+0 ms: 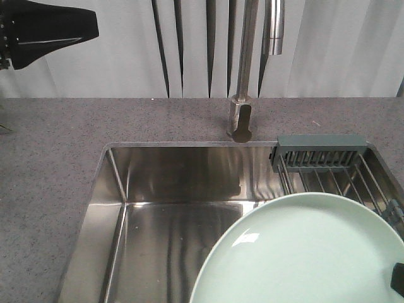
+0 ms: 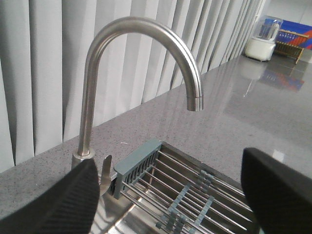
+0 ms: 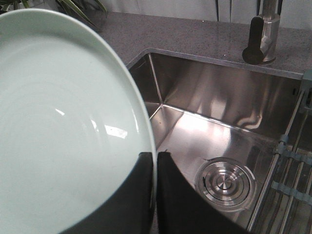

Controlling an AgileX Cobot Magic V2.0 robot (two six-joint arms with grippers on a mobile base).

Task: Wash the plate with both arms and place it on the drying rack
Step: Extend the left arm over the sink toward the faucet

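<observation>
The pale mint-green plate (image 1: 303, 252) hangs over the right part of the sink, in front of the drying rack (image 1: 322, 158). My right gripper (image 3: 155, 165) is shut on the plate's rim (image 3: 73, 122), one finger on each face. Only a black corner of it (image 1: 398, 279) shows in the front view. My left arm (image 1: 44, 28) is raised at the far left, above the counter. My left gripper (image 2: 170, 195) is open wide and empty, high over the counter to the left of the sink. The rack's wires hold nothing.
The steel sink (image 1: 164, 189) is sunk into a grey speckled counter (image 1: 44, 164). A curved steel faucet (image 2: 141, 34) rises at the back edge, its spout over the rack end. A round steel drain (image 3: 225, 179) lies in the basin floor. Grey curtains hang behind.
</observation>
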